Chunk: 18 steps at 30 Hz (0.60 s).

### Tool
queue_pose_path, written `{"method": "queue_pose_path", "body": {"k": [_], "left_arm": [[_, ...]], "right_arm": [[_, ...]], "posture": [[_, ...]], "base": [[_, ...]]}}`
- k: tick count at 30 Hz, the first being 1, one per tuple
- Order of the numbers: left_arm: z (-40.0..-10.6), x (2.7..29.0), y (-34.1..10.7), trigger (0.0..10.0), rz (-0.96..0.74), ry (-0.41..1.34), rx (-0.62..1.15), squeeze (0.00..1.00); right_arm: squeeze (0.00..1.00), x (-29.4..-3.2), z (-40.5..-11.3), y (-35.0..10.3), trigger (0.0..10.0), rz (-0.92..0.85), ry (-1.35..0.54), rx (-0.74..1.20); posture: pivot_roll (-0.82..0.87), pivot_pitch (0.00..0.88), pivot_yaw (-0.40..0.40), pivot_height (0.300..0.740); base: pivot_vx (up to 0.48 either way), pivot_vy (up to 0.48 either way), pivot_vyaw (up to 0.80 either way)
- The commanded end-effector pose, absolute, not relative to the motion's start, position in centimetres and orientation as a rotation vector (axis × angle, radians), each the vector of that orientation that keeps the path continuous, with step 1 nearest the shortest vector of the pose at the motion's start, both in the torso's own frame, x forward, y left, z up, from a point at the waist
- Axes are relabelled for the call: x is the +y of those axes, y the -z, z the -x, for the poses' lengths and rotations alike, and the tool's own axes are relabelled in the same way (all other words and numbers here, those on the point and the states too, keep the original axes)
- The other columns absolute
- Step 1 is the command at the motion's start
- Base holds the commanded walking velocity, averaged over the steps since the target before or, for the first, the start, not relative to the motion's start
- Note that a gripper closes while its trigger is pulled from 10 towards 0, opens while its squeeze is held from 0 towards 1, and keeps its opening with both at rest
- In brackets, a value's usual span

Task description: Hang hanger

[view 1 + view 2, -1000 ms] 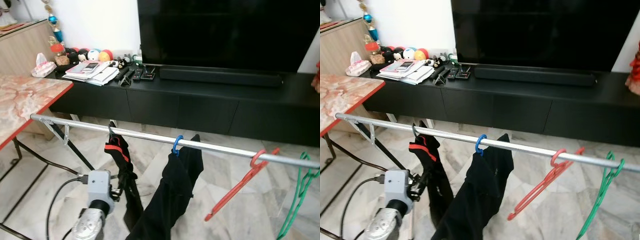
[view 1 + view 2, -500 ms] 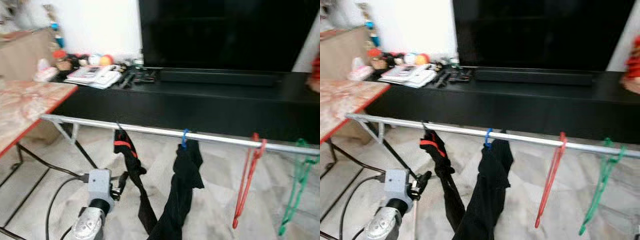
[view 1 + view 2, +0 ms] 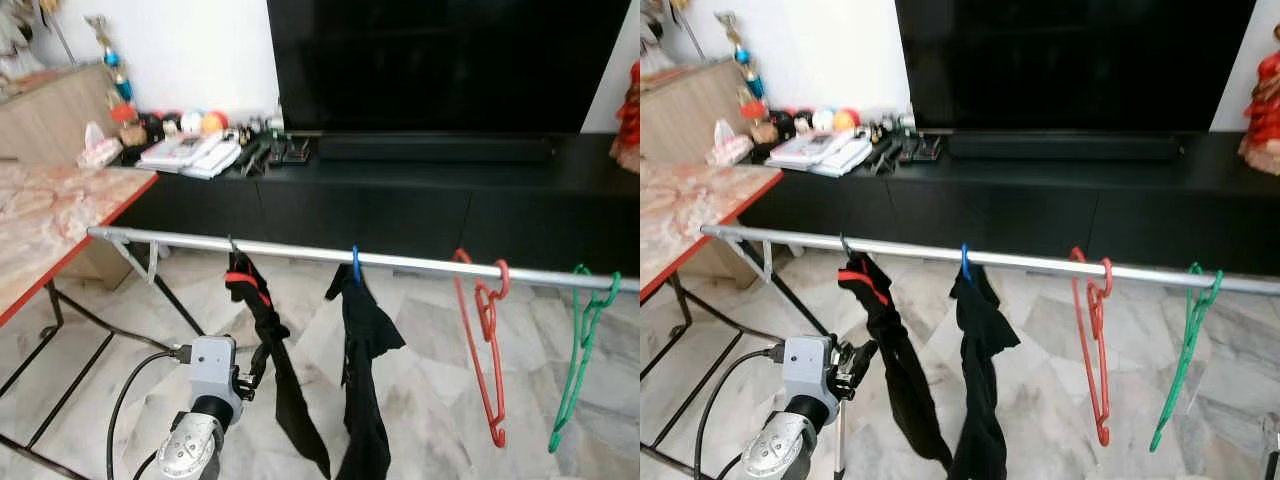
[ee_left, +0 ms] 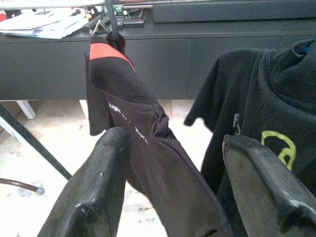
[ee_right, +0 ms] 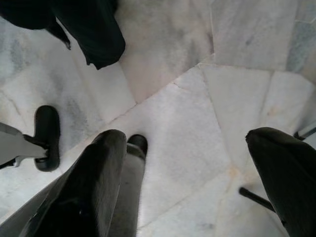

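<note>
a metal rail point(image 3: 300, 252) is seen across mid-frame w/ bare rail left between hooks. red hanger point(image 3: 484, 340) & green hanger point(image 3: 578, 362), thin plastic, are hung at right; two black garments point(image 3: 365, 360) at centre. left gripper point(image 4: 173, 197) is held open, empty, facing the garments. right gripper point(image 5: 192, 187) is spread open over marble floor point(image 5: 187, 148).

Both eye views look forward and down from head height at the rail point(image 3: 330, 258) crossing 9 to 3 o'clock, TV cabinet point(image 3: 420, 205) behind at 12; they share nearly everything. Left wrist cam sits close to the hanging clothes point(image 4: 143, 148), facing the cabinet, a patch the eyes also catch. Right wrist cam points straight down at the floor point(image 5: 197, 133).
</note>
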<state>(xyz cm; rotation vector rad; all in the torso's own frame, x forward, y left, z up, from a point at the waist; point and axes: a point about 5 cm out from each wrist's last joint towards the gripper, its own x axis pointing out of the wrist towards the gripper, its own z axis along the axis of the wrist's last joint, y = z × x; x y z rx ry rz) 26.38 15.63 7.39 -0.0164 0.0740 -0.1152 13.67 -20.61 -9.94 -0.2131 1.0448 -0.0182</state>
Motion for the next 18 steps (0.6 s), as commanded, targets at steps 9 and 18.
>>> {"method": "queue_pose_path", "body": {"k": [9,18], "left_arm": [[-26.43,16.15,-7.34,10.0,0.012,0.095,0.084,0.0],[-26.31,16.29,-7.33,10.0,0.004,0.088,0.082,0.0]], "right_arm": [[0.0,-19.62,-13.83,10.03,10.0,0.219,-0.05,1.044],[0.0,-19.65,-13.74,10.06,10.0,0.195,-0.032,1.044]], "posture": [[-0.02,0.036,0.062,0.74],[-0.02,0.039,0.06,0.74]], "base": [[0.325,0.0,0.0],[0.172,0.0,0.14]]}}
